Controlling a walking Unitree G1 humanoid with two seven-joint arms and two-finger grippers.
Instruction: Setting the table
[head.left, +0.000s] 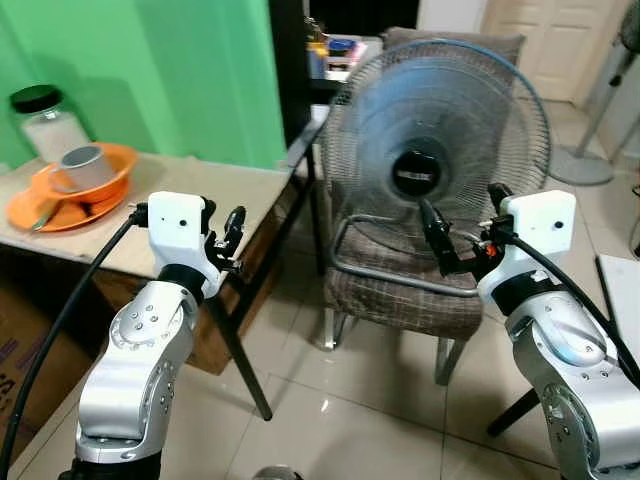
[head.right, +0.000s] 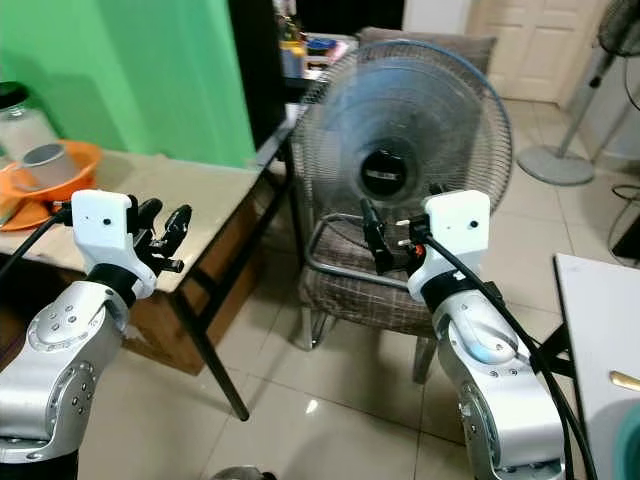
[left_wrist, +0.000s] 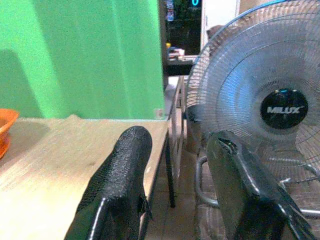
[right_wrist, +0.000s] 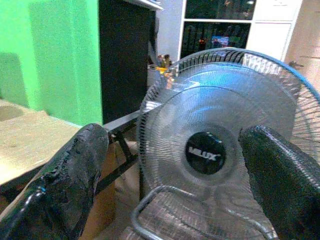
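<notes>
Desk (head.left: 180, 200), far left corner: orange plate (head.left: 110, 195) holding metal cup (head.left: 85, 167); jar (head.left: 45, 120) behind. Left gripper (head.left: 228, 240) over right edge, right gripper (head.left: 447, 240) facing fan (head.left: 440, 140); left partly open, right wide, both empty. Advice: turn left toward plate before reaching

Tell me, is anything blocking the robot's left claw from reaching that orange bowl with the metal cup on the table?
Nothing visible does. The left gripper, fingers open, hovers at the table's near edge, and bare tabletop lies between it and the orange bowl holding the metal cup. The jar stands behind the bowl, out of the way.
</notes>
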